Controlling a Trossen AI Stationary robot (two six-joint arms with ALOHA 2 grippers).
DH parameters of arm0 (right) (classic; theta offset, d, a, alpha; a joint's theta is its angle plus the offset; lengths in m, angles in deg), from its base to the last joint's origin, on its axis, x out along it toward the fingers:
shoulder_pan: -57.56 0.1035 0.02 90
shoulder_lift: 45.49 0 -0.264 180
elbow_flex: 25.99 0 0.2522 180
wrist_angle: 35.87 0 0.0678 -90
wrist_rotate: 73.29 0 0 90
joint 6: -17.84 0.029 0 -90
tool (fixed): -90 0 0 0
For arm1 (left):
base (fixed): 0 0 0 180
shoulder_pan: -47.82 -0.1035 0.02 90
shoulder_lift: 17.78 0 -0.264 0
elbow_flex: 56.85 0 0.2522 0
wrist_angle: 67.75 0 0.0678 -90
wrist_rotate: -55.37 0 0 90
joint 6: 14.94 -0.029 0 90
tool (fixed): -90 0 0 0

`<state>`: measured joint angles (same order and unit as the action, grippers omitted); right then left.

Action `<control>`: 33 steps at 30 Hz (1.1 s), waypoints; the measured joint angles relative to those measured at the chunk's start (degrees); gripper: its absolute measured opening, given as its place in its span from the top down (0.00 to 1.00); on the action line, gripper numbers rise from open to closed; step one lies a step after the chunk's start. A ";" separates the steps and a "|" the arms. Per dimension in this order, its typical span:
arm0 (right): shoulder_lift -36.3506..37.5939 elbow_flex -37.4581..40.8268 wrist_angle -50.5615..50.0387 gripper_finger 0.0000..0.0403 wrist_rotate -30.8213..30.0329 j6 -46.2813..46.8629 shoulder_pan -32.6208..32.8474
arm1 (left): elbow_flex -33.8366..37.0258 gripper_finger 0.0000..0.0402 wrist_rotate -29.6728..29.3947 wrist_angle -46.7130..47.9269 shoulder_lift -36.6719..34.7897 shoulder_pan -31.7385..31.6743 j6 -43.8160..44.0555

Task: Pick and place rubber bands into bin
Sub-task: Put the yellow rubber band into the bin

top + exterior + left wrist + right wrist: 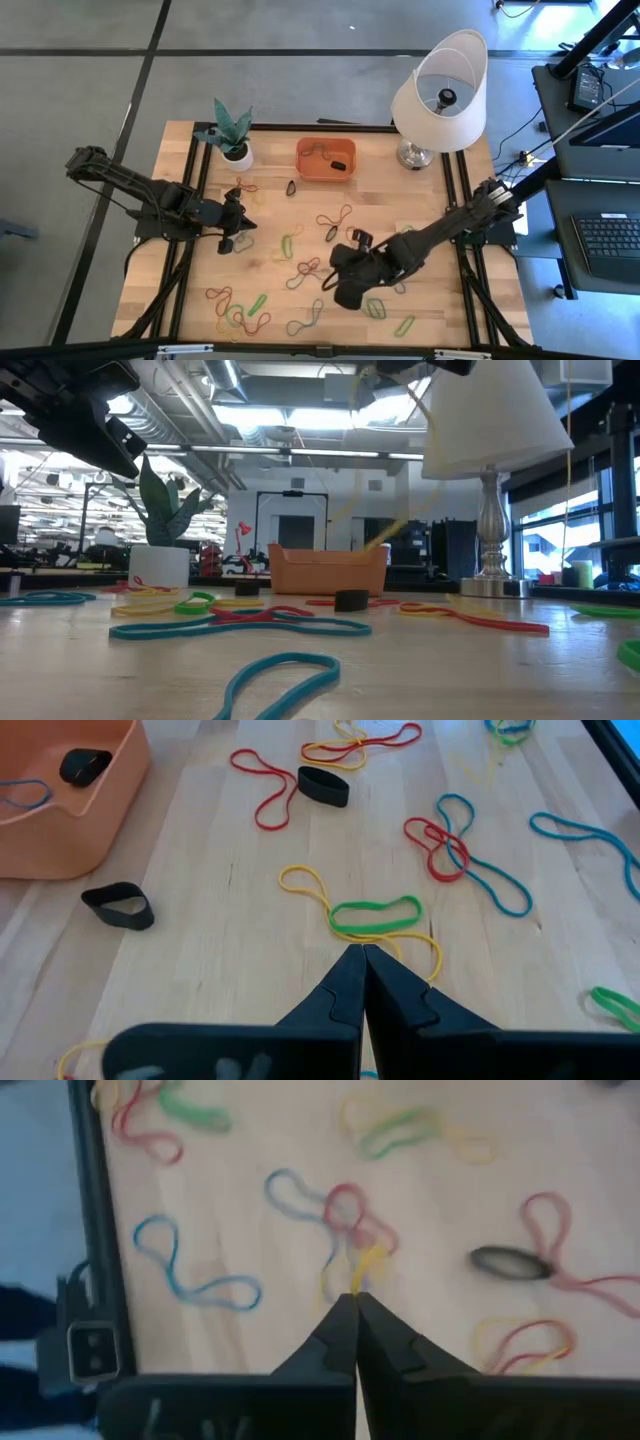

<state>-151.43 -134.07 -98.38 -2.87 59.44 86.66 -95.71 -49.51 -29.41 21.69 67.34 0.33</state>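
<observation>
A grey floor [300, 70] with dark seams surrounds the wooden bench [400, 205]. A desk [600, 220] carries a keyboard [608, 245]. Ceiling strip lights [300, 415] glow over windows [545, 545].

Pale matt wooden table [420, 195]

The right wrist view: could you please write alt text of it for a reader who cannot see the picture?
The right gripper is shut on a yellow rubber band, pinched at its fingertips above the wooden table. Around it lie more loose bands: a blue one, a green one, red ones and a black loop.
</observation>
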 joint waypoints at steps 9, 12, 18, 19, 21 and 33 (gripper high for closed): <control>1.78 -0.02 0.00 1.00 -4.67 0.43 -0.83 | 0.00 1.00 -0.43 0.00 0.02 0.01 -3.22; 1.79 -0.02 -0.02 1.00 -4.69 3.15 -3.63 | 0.00 1.00 0.71 -0.54 0.02 -0.01 -3.46; 3.97 -0.24 2.86 1.00 -4.70 -3.35 -11.84 | -0.02 1.00 1.02 -0.83 0.02 -0.01 -3.61; 4.43 -0.24 4.24 1.00 -4.31 -5.07 -13.42 | -0.02 1.00 0.49 -0.81 0.04 -0.01 -3.63; 5.29 -0.24 6.31 1.00 -3.45 -8.97 -17.13 | -0.02 1.00 -0.93 -0.83 0.02 -0.01 -3.61; 1.04 -5.48 10.89 1.00 11.22 -31.87 -39.50 | -0.02 1.00 -5.89 -1.23 0.02 -1.73 -2.63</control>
<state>-150.39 -139.56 -87.49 8.35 27.57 47.16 -95.74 -55.41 -30.64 21.71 65.61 -2.30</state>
